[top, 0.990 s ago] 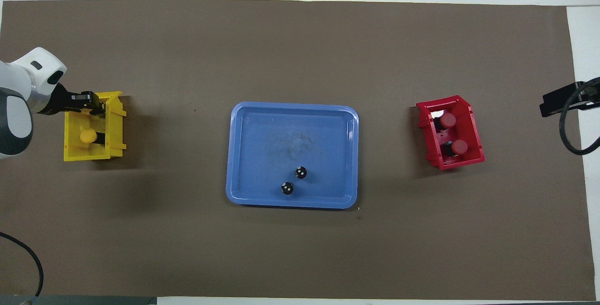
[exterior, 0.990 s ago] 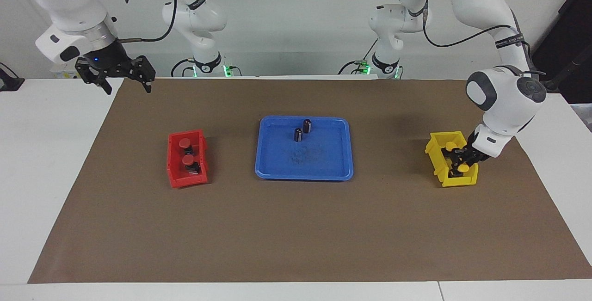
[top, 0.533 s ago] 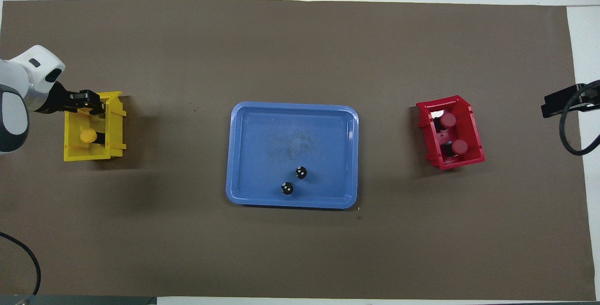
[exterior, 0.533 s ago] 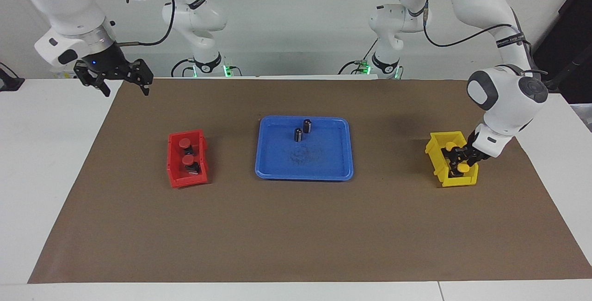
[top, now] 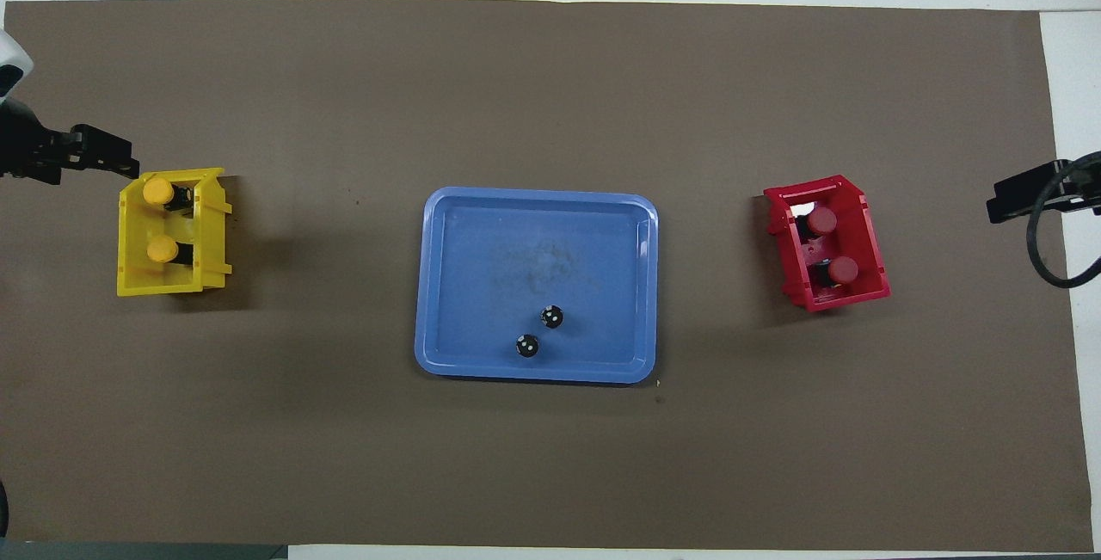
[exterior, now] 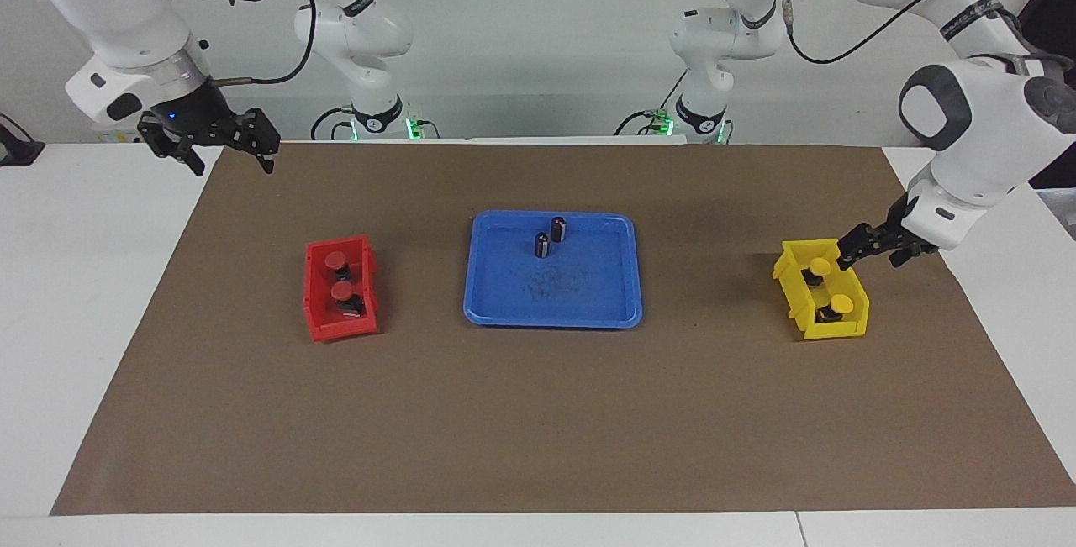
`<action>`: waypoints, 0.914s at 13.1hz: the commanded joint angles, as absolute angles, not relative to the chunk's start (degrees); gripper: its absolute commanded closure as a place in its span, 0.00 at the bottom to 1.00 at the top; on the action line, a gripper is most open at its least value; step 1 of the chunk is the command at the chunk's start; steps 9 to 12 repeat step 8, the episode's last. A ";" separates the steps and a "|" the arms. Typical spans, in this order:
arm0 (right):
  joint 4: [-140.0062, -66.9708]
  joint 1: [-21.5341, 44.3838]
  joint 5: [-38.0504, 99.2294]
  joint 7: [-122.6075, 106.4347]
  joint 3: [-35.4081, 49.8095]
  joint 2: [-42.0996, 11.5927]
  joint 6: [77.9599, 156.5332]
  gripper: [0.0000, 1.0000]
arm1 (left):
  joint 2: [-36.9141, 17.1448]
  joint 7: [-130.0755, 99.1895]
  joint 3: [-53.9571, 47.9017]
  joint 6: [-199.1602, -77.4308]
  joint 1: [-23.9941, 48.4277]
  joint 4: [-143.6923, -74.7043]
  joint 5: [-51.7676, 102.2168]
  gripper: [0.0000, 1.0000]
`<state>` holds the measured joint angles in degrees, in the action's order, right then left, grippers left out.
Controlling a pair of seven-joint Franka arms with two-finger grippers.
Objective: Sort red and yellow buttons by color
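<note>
Sorting looks done: both yellow buttons (exterior: 830, 285) sit in the yellow bin (exterior: 793, 298), both red buttons (exterior: 339, 273) in the red bin (exterior: 318, 323). The left hand (exterior: 874, 246) hangs over the yellow bin's edge, fingers apart and empty; the right hand (exterior: 220, 140) waits, fingers apart, over the worktop's (exterior: 538, 429) side edge. Next, the left arm need only retreat.

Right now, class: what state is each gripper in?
Left gripper: open, empty, raised by the yellow bin.
Right gripper: open, empty, waiting over the table's edge.
</note>
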<state>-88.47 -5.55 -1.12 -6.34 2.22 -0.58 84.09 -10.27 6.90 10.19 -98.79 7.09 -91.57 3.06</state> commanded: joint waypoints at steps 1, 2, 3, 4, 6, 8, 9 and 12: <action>-90.79 -6.41 0.09 -5.80 2.11 1.32 83.67 0.00 | -5.03 6.60 10.11 -92.65 10.02 -90.26 1.05 0.00; -90.88 -6.85 0.09 -5.97 2.11 1.41 83.58 0.00 | -3.53 6.50 9.93 -90.29 10.11 -90.18 1.05 0.00; -90.88 -6.86 0.09 -6.15 2.11 1.41 83.58 0.00 | -1.78 6.59 9.93 -89.05 10.02 -90.18 1.05 0.00; -90.88 -6.68 0.00 -6.15 2.11 1.41 83.58 0.00 | -0.80 6.59 10.02 -87.90 10.02 -90.18 1.05 0.00; -90.88 -6.33 0.00 -6.06 2.11 1.41 83.67 0.00 | -0.35 6.77 10.19 -86.75 9.93 -90.26 0.88 0.00; -90.88 -6.15 0.00 -6.15 2.63 1.41 83.50 0.00 | -0.09 6.85 10.46 -86.22 9.93 -90.18 -0.17 0.00; -90.88 -6.15 0.00 -6.15 2.63 1.41 83.50 0.00 | -0.09 6.85 10.46 -86.22 9.93 -90.18 -0.17 0.00; -90.88 -6.15 0.00 -6.15 2.63 1.41 83.50 0.00 | -0.09 6.85 10.46 -86.22 9.93 -90.18 -0.17 0.00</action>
